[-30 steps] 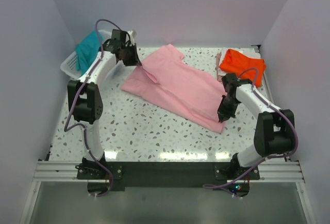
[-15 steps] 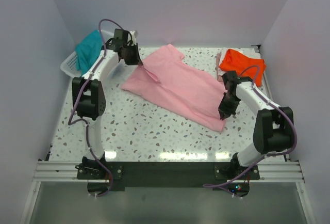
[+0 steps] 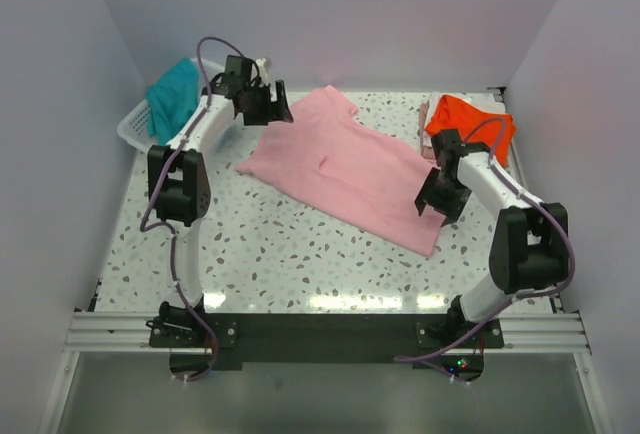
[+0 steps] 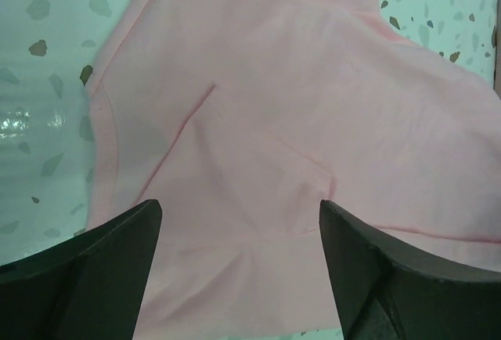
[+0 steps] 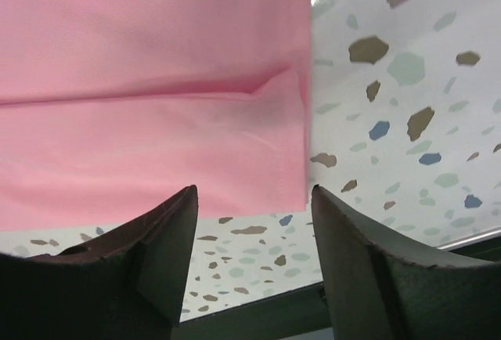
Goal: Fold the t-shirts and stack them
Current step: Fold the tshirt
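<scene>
Top view: speckled terrazzo table (image 3: 290, 254) boxed in by plain pale walls (image 3: 340, 14) at the back and on both sides. An aluminium rail (image 3: 320, 332) runs along the near edge with both arm bases on it. The pink t-shirt (image 3: 350, 169) lies spread diagonally across the table's middle, mostly flat, running from far left to near right. The orange t-shirt (image 3: 470, 119) is bunched at the far right corner, close beside the pink one. The teal t-shirt (image 3: 172, 94) hangs out of the white lattice basket (image 3: 135, 129) at the far left. The left gripper (image 3: 280, 109) is at the pink shirt's far left edge, jaws spread. The right gripper (image 3: 432, 202) is over the shirt's near right end, jaws also apart.

Left wrist: pink t-shirt (image 4: 297, 105) fills most of the frame, with a seam and a few soft creases and speckled table (image 4: 47, 58) at left. Both dark fingers (image 4: 94, 269) stand wide apart above the cloth with nothing between them. The tips don't touch the fabric.

Right wrist: the pink t-shirt's (image 5: 149, 81) hemmed corner sits just ahead of the gap between the fingers (image 5: 156, 262), with bare table (image 5: 407, 121) to the right. Jaws parted, holding nothing, and the cloth lies flat on the table.
</scene>
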Robot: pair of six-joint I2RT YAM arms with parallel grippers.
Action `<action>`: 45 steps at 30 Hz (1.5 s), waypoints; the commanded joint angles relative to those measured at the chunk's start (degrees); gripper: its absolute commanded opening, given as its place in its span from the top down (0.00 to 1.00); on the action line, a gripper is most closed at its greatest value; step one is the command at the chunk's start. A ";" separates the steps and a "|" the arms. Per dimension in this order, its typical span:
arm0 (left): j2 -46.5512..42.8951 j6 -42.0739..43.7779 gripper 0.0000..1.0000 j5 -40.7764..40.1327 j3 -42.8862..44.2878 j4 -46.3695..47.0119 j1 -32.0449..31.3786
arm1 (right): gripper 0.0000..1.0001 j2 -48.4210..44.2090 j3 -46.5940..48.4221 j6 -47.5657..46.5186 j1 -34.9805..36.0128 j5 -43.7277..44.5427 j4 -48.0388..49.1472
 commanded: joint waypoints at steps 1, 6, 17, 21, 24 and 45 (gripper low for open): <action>-3.69 1.21 0.12 0.80 -1.33 3.09 -0.72 | 0.36 -2.59 6.54 -0.09 -0.28 3.84 2.22; -7.66 2.18 0.07 0.35 -11.08 5.73 -1.60 | 0.30 -6.73 9.01 -4.48 0.16 4.56 3.71; -8.54 0.51 0.06 1.06 -19.09 11.54 -2.48 | 0.30 -4.89 0.31 -3.79 8.51 -7.12 15.21; -8.98 0.42 0.05 0.36 -22.95 13.10 -2.48 | 0.30 -0.50 -1.36 -4.48 8.59 -8.81 18.57; -10.03 0.77 0.05 -0.17 -27.34 14.34 -2.48 | 0.30 3.18 -1.36 -5.80 8.51 -8.72 19.27; -33.49 -3.88 0.04 -8.17 -64.42 17.07 -3.01 | 0.30 7.43 -8.56 -9.76 8.51 -17.51 8.90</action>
